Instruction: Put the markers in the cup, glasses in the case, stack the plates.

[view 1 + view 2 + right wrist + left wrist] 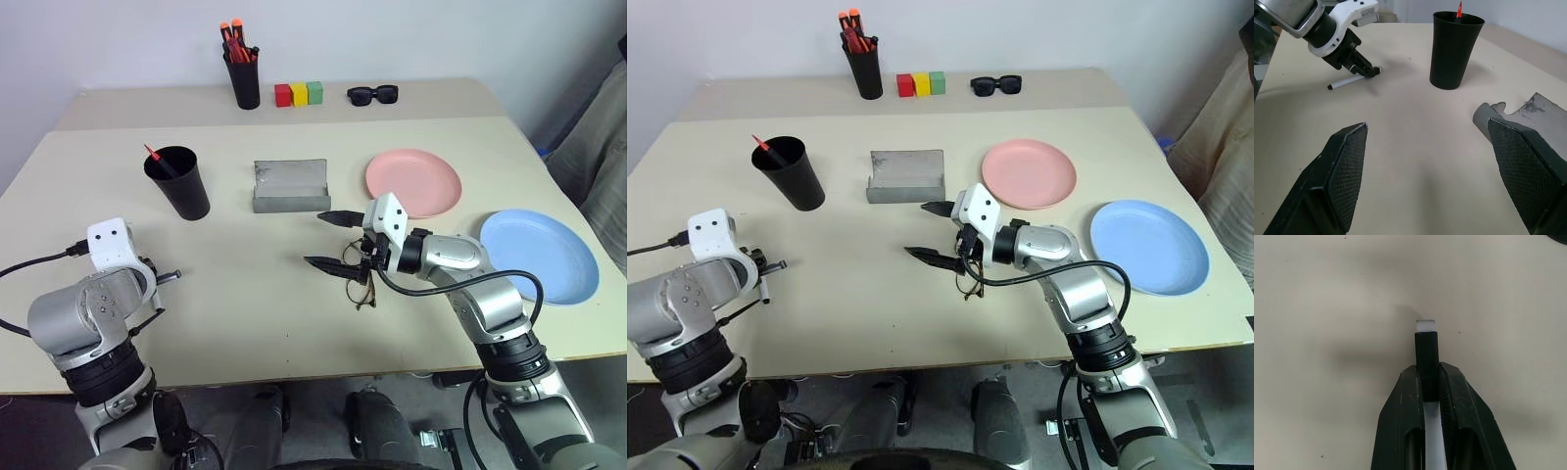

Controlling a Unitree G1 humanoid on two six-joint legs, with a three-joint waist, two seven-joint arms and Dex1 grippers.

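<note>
A black cup [179, 182] is seen on a pale cream table [245, 284], and a red marker [155, 160] pokes out of it. A grey case [290, 186] is seen near the middle. One plate [414, 182] is salmon pink and the other plate [540, 256] is light blue. The glasses [361, 284] are framed in dark brown. A white pen with a black part [1352, 80] is gripped in the black fingers of the left gripper [1427, 387]. At the back, a black pen holder [242, 82] is filled with orange-tipped markers, and red, yellow and green blocks [299, 94] are lined up beside black sunglasses [372, 94]
</note>
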